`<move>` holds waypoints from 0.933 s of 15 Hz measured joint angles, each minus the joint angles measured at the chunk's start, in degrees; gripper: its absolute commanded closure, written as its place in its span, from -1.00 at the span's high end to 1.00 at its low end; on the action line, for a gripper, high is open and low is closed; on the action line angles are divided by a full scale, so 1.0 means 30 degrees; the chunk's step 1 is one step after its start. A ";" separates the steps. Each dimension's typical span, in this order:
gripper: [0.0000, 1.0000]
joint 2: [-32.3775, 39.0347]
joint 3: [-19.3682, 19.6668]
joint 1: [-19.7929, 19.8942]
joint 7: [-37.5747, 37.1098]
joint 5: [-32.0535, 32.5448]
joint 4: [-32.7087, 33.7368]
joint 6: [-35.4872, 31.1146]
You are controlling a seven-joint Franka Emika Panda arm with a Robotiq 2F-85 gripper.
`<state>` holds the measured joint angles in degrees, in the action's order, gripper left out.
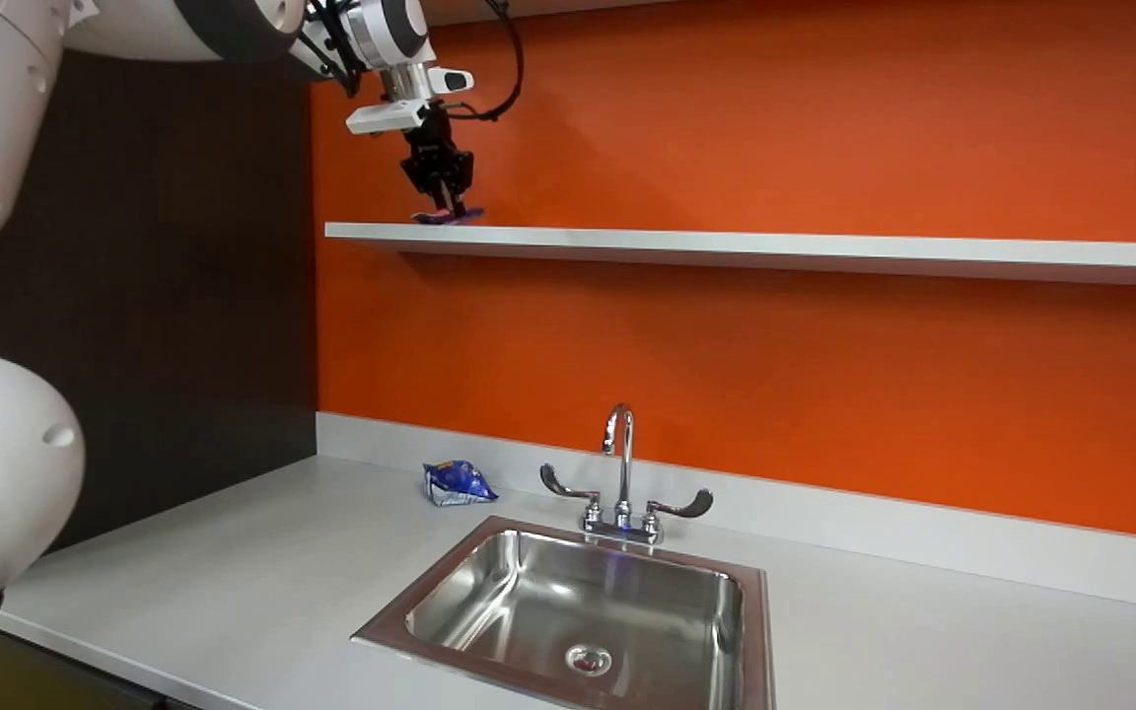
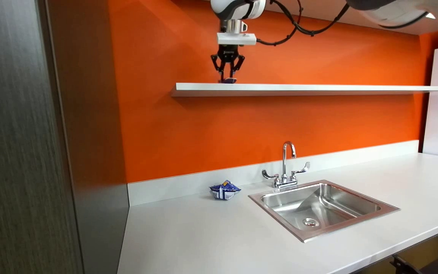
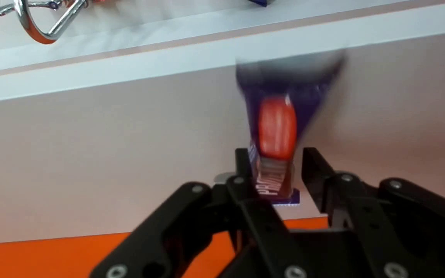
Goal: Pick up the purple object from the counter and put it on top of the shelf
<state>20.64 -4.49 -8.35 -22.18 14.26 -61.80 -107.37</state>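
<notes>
In an exterior view, left of the pincer (image 2: 227, 78): a dark, grained panel (image 2: 17, 133). The pincer's jaws stand apart, astride the glossy purple packet (image 3: 277, 127) on the white shelf (image 3: 110, 162). The packet's long axis runs front to back, flared end outward, crimped end toward the orange wall (image 2: 318, 118). Below I note a crumpled blue bag (image 2: 224, 191); lower right, chrome tap (image 2: 284, 161), steel sink (image 2: 348, 222).
</notes>
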 measured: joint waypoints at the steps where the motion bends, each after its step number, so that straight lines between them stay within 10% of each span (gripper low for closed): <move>1: 0.56 0.0208 0.0012 -0.0007 -0.0083 0.0007 0.0289 0.0183; 4: 0.97 0.0578 0.0040 -0.0014 -0.0196 0.0012 0.0863 0.0585; 14: 1.00 -0.1018 0.0041 -0.0031 -0.0305 0.0011 0.0213 0.1316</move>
<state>17.59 -4.37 -8.44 -23.09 14.29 -61.16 -103.43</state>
